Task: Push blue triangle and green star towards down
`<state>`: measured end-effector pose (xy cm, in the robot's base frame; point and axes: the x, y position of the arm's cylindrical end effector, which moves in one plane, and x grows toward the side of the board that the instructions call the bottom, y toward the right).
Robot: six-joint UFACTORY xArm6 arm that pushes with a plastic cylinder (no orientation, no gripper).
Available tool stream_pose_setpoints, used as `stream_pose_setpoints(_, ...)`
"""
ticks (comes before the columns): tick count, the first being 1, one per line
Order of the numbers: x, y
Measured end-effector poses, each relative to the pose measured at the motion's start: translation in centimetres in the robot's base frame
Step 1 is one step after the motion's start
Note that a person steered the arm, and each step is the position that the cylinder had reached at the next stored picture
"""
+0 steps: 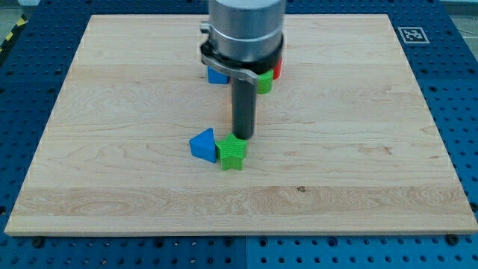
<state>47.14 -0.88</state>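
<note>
The blue triangle (202, 143) lies near the middle of the wooden board (112, 112). The green star (232, 152) sits right against it on the view's right, slightly lower. My tip (243, 137) stands just above the green star's upper right edge, touching or nearly touching it, and to the right of the blue triangle. The rod rises from there into the arm's grey body at the view's top.
Under the arm's body, at the view's top, parts of a blue block (217, 75), a green block (264, 81) and a red block (277, 71) show, mostly hidden. A fiducial tag (411, 33) sits at the board's top right corner. Blue perforated table surrounds the board.
</note>
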Motion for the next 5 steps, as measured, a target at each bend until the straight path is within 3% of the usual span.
stream_pose_setpoints(3,5.0,4.9)
stream_pose_setpoints(5,2.0,5.4)
